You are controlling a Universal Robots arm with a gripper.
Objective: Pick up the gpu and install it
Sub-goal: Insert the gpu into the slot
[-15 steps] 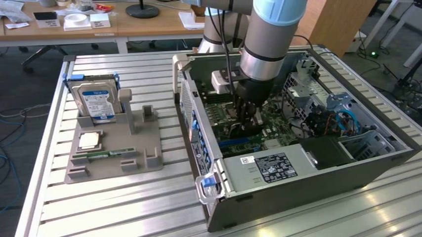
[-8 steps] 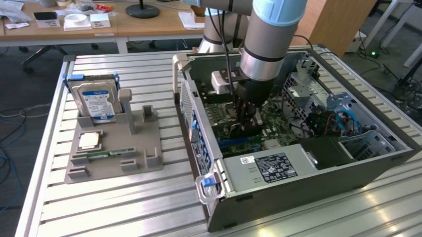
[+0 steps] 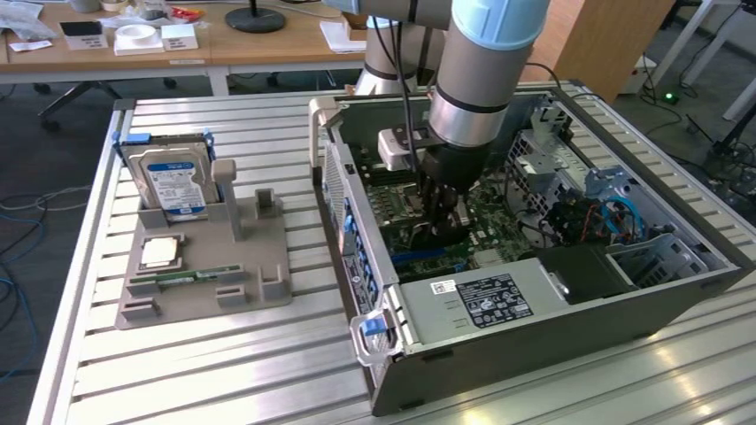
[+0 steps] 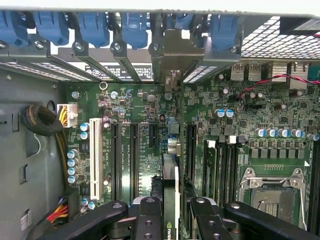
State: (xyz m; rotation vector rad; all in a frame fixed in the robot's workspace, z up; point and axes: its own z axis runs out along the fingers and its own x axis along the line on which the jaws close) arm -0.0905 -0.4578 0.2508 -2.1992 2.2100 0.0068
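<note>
Pinching the gpu in the gripper, I held it edge-down, long axis parallel to the motherboard slots beneath.

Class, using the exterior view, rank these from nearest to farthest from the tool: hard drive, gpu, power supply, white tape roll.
1. gpu, gripped in the tool.
2. power supply, in the case's near corner.
3. hard drive, upright, exterior view's left.
4. white tape roll, on the far desk.

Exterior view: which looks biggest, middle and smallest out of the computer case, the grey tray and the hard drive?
1. computer case, by far the largest
2. grey tray
3. hard drive, standing upright in the tray
</note>
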